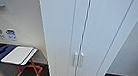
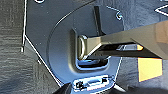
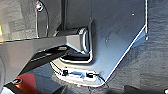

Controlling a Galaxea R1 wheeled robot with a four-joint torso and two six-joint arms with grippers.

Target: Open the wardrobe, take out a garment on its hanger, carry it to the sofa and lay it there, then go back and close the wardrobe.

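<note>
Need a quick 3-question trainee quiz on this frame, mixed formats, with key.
1. True or false: the wardrobe doors are shut.
2. Where do the silver handles sit? A) at the meeting edges of the two doors B) at the outer edges C) along the top
3. Fill in: the folding stand on the floor left of the wardrobe has a frame coloured ____.

Key: 1 true; 2 A; 3 orange.

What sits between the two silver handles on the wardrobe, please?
In the head view, between the wardrobe's two silver handles runs just the thin vertical seam where the two shut doors meet.
</note>
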